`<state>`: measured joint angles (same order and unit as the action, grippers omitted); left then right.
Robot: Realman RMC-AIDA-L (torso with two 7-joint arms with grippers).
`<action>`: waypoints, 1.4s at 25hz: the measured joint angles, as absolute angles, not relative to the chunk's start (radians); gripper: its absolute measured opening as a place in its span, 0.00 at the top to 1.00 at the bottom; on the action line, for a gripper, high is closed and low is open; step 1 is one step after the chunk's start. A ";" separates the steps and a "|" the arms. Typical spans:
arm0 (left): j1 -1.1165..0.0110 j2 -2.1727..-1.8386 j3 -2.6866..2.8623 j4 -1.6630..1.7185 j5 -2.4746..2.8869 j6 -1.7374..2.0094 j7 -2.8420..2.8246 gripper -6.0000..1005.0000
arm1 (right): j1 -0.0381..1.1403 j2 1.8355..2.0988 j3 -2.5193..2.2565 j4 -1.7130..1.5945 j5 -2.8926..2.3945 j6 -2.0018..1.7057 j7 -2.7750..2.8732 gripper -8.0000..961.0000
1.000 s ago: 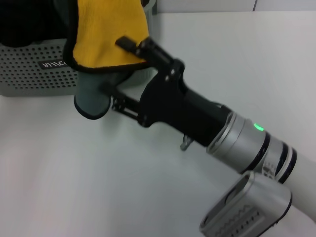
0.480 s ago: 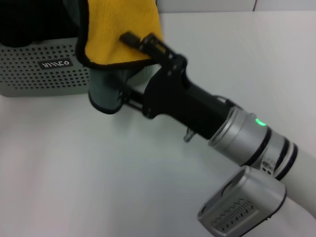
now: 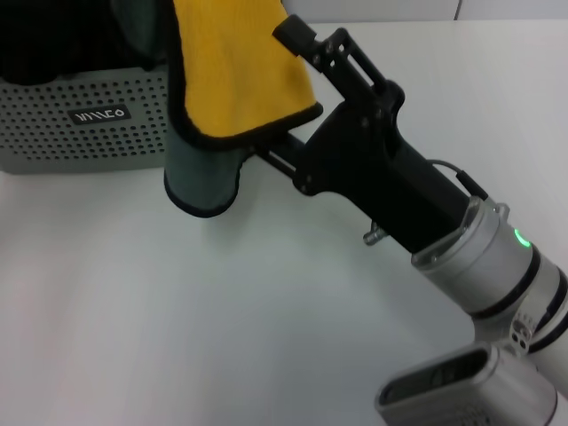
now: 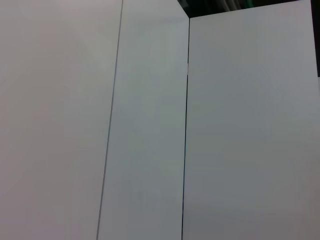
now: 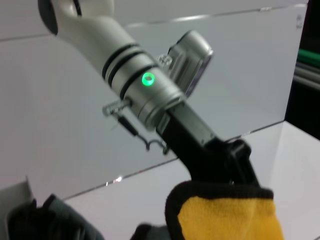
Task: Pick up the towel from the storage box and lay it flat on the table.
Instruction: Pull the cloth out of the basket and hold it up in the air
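My right gripper (image 3: 282, 93) is open at the towel (image 3: 235, 80), one finger over its yellow face and the other under it. The towel hangs folded, yellow side up with black edging, and a teal-green flap (image 3: 200, 177) droops below. It hangs in the air over the near right corner of the storage box (image 3: 80, 133) and the table (image 3: 177, 311). In the right wrist view the yellow towel (image 5: 225, 220) shows under a black gripper body and a silver wrist with a green light (image 5: 147, 80). The left gripper is out of view.
A black fabric bundle (image 3: 53, 40) lies inside the storage box at the far left. The box carries a small black label (image 3: 99, 114). White wall panels (image 4: 150, 125) fill the left wrist view.
The right gripper has risen and shifted right with the towel, lifting it higher above the box corner. The arm's wrist has swung lower and to the right.
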<state>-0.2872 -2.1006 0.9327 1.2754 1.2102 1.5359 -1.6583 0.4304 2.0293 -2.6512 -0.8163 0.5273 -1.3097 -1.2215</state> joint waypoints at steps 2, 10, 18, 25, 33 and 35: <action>-0.288 -2.101 0.933 1.268 1.210 1.535 -1.658 0.94 | 0.431 2.029 -2.668 -0.815 0.526 -1.325 -1.223 0.18; -0.290 -2.101 0.942 1.246 1.210 1.534 -1.657 0.93 | 0.456 2.029 -2.714 -0.830 0.522 -1.333 -1.229 0.18; -0.289 -2.100 0.953 1.244 1.210 1.534 -1.654 0.93 | 0.484 2.029 -2.730 -0.839 0.521 -1.316 -1.224 0.22; -0.290 -2.100 0.954 1.244 1.211 1.534 -1.651 0.93 | 0.492 2.029 -2.743 -0.852 0.522 -1.300 -1.221 0.37; -0.289 -2.100 0.952 1.243 1.211 1.534 -1.643 0.93 | 0.460 2.029 -2.762 -0.862 0.531 -1.294 -1.220 0.47; -0.289 -2.100 0.950 1.241 1.210 1.534 -1.643 0.93 | 0.448 2.029 -2.762 -0.871 0.531 -1.293 -1.219 0.51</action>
